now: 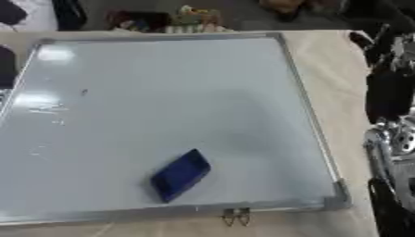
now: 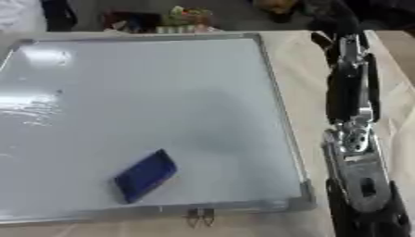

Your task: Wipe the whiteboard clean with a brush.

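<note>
I see the blue brush [image 1: 181,174] lying free on the whiteboard [image 1: 162,102]; my right arm [image 2: 355,139] hangs beside it, hand's grip unreadable.

A pale tan table [image 2: 300,69] carries 1 whiteboard [image 1: 162,115], lying flat and covering most of the top, from near the far edge down to near the front edge. A strip of bare top runs along the right edge. At the front edge, just past the board's frame, sits a small metal clip [image 1: 235,216]. Dark clutter lines the far edge.
</note>
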